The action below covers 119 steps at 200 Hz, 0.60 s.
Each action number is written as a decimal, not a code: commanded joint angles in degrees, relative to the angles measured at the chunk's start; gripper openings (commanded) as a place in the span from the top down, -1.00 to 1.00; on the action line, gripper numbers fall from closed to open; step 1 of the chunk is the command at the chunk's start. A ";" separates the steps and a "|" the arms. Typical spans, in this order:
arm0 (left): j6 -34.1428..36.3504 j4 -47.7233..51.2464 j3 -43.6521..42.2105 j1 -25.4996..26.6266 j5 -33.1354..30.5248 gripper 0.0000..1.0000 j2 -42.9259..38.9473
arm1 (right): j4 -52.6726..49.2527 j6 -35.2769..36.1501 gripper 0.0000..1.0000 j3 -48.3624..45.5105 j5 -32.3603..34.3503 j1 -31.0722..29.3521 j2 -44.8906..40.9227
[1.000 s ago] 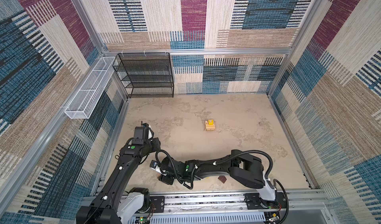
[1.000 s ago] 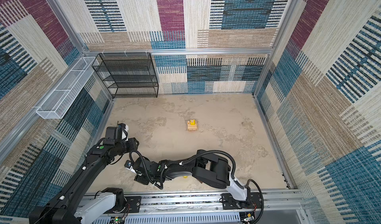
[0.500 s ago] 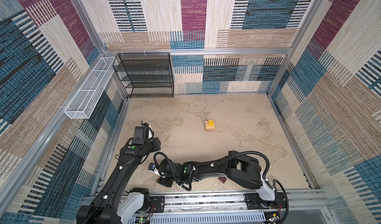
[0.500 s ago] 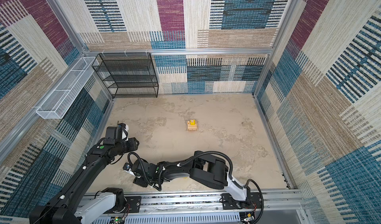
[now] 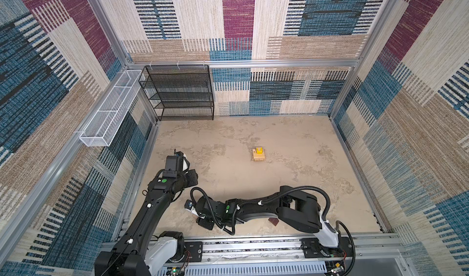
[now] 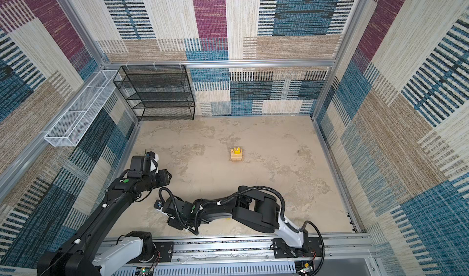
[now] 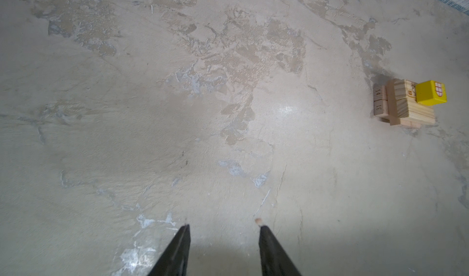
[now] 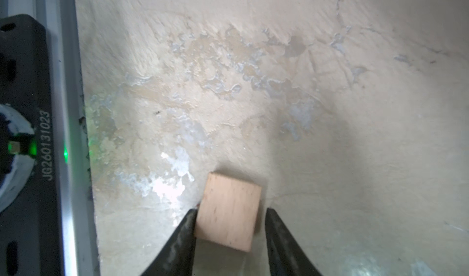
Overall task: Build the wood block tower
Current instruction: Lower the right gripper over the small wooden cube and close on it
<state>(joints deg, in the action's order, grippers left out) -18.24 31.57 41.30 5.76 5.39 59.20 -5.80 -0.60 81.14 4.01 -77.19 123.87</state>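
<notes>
Left end effector point(image 7: 224, 226) parted, aloft.

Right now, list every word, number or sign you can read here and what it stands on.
"JG260131023": black mount plate beside the metal rail.
"14": end of a pale wooden plank low in the wood block tower.
"13", less sure: end of the pale plank beside it.
Small orange mark on an upper plank: too small to read.

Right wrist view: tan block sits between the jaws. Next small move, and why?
Probably close the right gripper onto the tan block before lifting: the jaws straddle it, one touching its side, the other showing a slight gap. The wood block tower stands far off, so the carry needs a firm grip.
</notes>
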 commanded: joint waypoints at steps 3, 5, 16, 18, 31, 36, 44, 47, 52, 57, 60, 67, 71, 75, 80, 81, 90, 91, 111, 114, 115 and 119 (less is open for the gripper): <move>-0.57 -0.82 -0.17 -0.04 1.01 0.02 0.30 | 0.12 -1.20 0.17 -0.37 1.25 -0.08 -1.22; -0.57 -0.90 -0.17 -0.02 1.02 0.02 0.35 | 0.14 -1.19 0.18 -0.37 1.24 -0.07 -1.19; -0.56 -0.94 -0.19 -0.04 1.07 0.03 0.55 | 0.26 -1.19 0.22 -0.37 1.13 -0.07 -1.24; -0.55 -0.95 -0.24 -0.02 1.11 0.03 0.56 | 0.20 -1.23 0.21 -0.31 1.14 -0.02 -1.20; -0.56 -0.91 -0.19 -0.05 1.27 0.03 0.82 | 0.23 -1.09 0.22 -0.20 1.09 -0.13 -1.18; -0.57 -0.99 -0.17 -0.05 1.29 0.03 0.91 | 0.22 -1.15 0.22 -0.10 1.04 -0.07 -1.13; -0.55 -1.04 -0.12 -0.01 1.38 0.03 1.14 | 0.30 -1.05 0.23 -0.04 1.09 -0.07 -1.09; -0.54 -1.00 -0.16 -0.04 1.45 0.03 1.21 | 0.29 -0.91 0.22 -0.02 1.08 -0.07 -1.00; -0.52 -1.05 -0.09 -0.04 1.47 0.03 1.29 | 0.34 -0.92 0.23 -0.02 1.08 -0.07 -1.00; -0.56 -1.01 -0.09 -0.05 1.51 0.03 1.35 | 0.33 -0.96 0.23 -0.02 1.06 -0.05 -0.96; -0.57 -0.99 -0.10 0.02 1.55 0.03 1.47 | 0.43 -0.88 0.23 -0.02 0.94 -0.09 -1.00; -0.57 -0.99 -0.09 -0.05 1.56 0.03 1.54 | 0.44 -0.78 0.24 -0.02 1.00 -0.07 -0.92; -0.56 -0.99 -0.02 0.00 1.62 0.03 1.67 | 0.36 -0.75 0.26 -0.02 0.98 -0.08 -0.96; -0.55 -0.99 -0.05 -0.04 1.64 0.03 1.73 | 0.39 -0.66 0.30 -0.02 1.01 -0.06 -1.00; -0.52 -0.99 -0.05 -0.05 1.64 0.03 1.90 | 0.32 -0.63 0.34 -0.03 1.08 -0.07 -1.05; -0.50 -0.99 -0.06 -0.05 1.64 0.03 1.93 | 0.30 -0.63 0.35 -0.07 1.13 -0.07 -1.07; -0.52 -0.99 -0.07 -0.05 1.73 0.03 2.05 | 0.36 -0.56 0.41 -0.02 1.17 -0.09 -1.19; -0.50 -0.99 -0.03 -0.05 1.73 0.03 2.10 | 0.31 -0.55 0.41 -0.02 1.17 -0.08 -1.18; -0.57 -0.89 0.10 -0.13 1.73 0.03 2.41 | 0.34 -0.21 0.49 -0.35 1.57 -0.06 -1.57; -0.57 -0.94 0.08 -0.13 1.73 0.04 2.49 | 0.30 -0.20 0.51 -0.39 1.63 -0.07 -1.61; -0.57 -0.96 0.09 -0.13 1.73 0.04 2.49 | 0.28 -0.15 0.52 -0.38 1.67 -0.07 -1.62; -0.53 -0.93 0.08 -0.11 1.73 0.04 2.54 | 0.30 -0.17 0.55 -0.38 1.68 -0.11 -1.70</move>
<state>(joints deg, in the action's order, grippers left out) -18.26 31.51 41.30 5.76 6.37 61.45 -5.91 -0.99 80.84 4.84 -77.19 123.15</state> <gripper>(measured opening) 0.483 0.316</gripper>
